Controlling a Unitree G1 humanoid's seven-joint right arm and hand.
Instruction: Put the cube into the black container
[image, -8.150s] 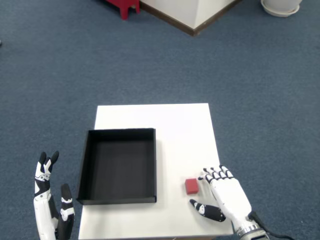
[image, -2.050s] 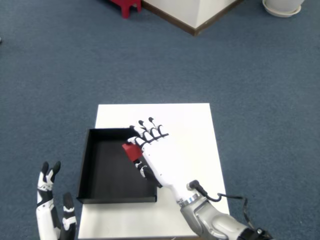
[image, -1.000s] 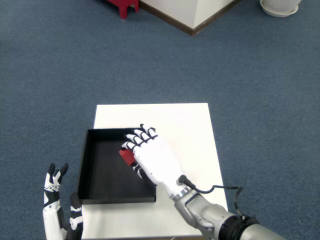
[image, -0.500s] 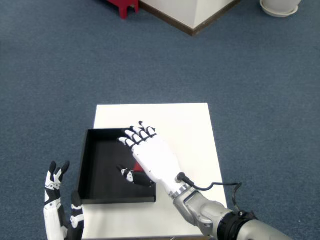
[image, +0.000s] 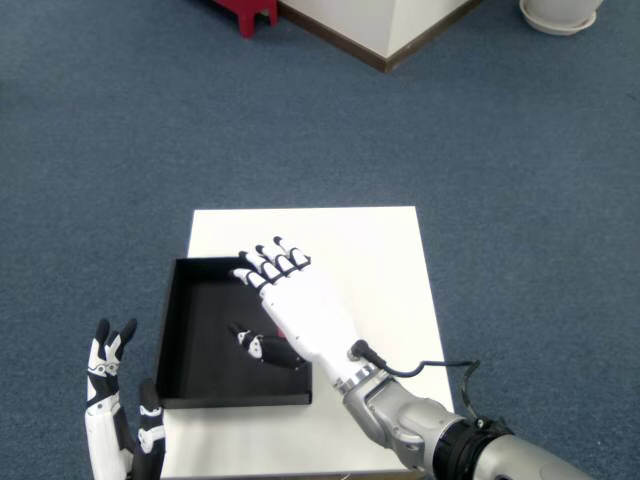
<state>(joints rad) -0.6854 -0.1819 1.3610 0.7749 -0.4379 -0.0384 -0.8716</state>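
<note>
Now right hand (image: 300, 305) fingers spread over black container (image: 180, 330), red cube (image: 281, 333) barely visible.

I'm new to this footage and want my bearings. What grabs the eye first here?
The white robot hand with black fingertips, fingers spread over the black container on the left of the white table. A sliver of the red cube peeks from under its palm. A second hand waits at lower left.

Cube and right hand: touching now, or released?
Released. In the head view the right hand is open above the black container, and only a red sliver of the cube shows under the palm.
</note>
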